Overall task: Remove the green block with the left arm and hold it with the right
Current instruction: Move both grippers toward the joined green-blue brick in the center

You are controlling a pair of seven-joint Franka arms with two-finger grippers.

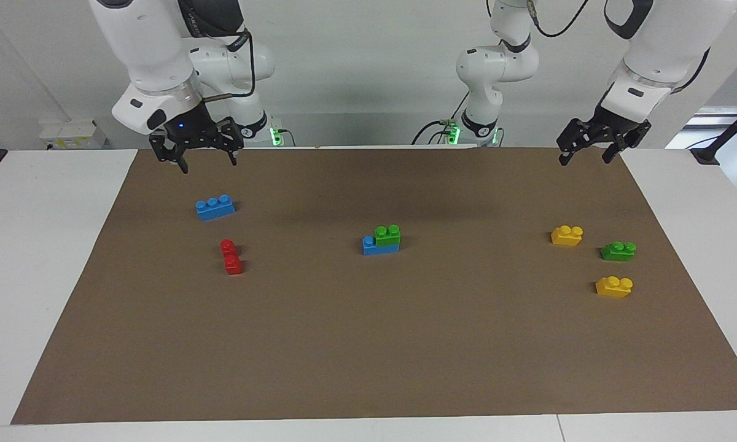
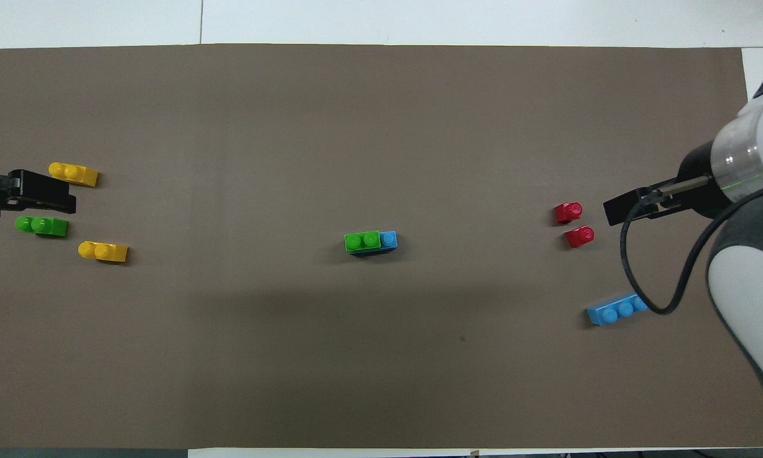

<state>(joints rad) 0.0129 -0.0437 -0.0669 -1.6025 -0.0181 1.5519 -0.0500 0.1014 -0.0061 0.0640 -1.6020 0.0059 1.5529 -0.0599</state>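
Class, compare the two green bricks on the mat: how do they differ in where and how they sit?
The stacked green brick sits on a blue brick at mid-mat; the loose green brick lies directly on the mat. The stacked one stands alone with its blue base; the loose one lies between two yellow bricks toward the left arm's end. Both are green with two studs.

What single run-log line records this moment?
green block on blue brick, mid-mat | left tool open, raised, empty | right tool open, raised, empty | removal not begun
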